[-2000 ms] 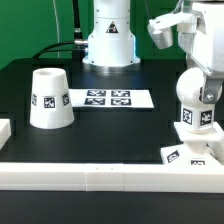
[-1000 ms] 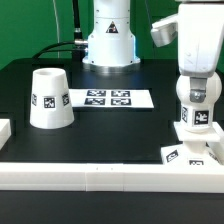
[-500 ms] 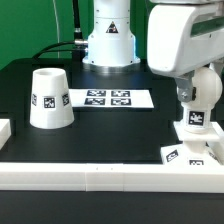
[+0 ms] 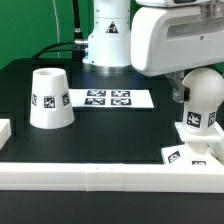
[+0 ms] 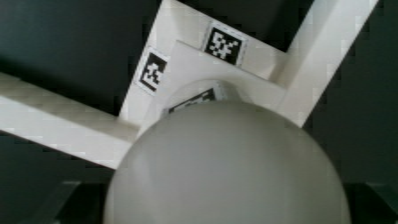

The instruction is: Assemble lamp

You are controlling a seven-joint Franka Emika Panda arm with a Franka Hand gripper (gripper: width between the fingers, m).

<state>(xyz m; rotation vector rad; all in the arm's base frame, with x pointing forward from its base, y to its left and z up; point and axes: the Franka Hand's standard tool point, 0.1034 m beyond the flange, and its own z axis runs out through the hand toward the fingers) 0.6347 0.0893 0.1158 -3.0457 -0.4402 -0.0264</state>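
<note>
The white round-headed bulb [image 4: 205, 98] stands upright on the flat square base [image 4: 188, 152] at the exterior view's right. In the wrist view the bulb [image 5: 222, 160] fills the middle, with the tagged base [image 5: 187, 70] under it. My gripper [image 5: 214, 208] reaches down over the bulb with a dark finger [image 5: 75, 205] on each side of it, shut on the bulb. In the exterior view the wrist's white body [image 4: 175, 40] hides most of the gripper. The tapered shade [image 4: 49, 98] stands alone at the left, mouth up.
The marker board [image 4: 106, 99] lies flat behind the middle. A long white border rail [image 4: 100, 178] runs along the front edge, and it shows in the wrist view [image 5: 54, 105]. The arm's white pedestal [image 4: 108, 40] stands at the back.
The wrist has turned above the bulb, now filling the upper right. The bulb's tag has shifted to the left, so the bulb has turned in place.
</note>
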